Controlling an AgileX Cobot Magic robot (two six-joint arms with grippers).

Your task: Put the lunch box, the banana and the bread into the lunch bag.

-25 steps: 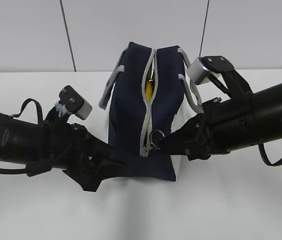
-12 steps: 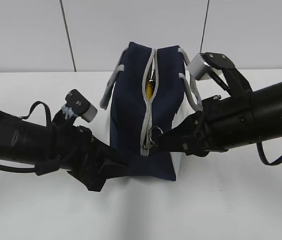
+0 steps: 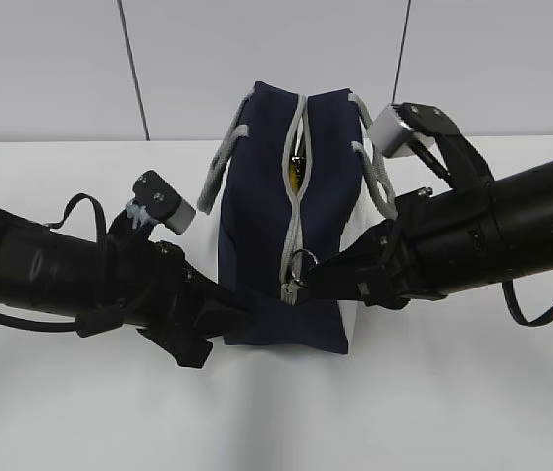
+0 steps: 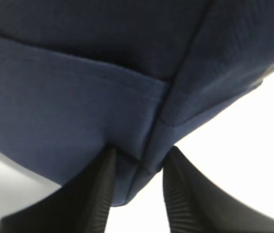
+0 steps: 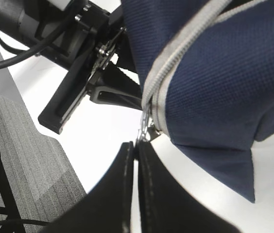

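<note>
The right tool (image 5: 136, 145) is closed on the ring pull (image 3: 303, 263); the left tool (image 4: 137, 170) pinches one lunch bag (image 3: 281, 196) corner on the surface (image 3: 453, 412). Yellow (image 3: 295, 175) is seen only from outside.

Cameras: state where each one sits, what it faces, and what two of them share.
Exterior view: fronts the table, faces the lunch bag; both arms show.
Left wrist view: sits behind the left claw, whose fingers pinch the bag's corner.
Right wrist view: sits behind the right claw, shut on the ring pull.
Shared: exterior and right wrist views both show the zipper.
</note>
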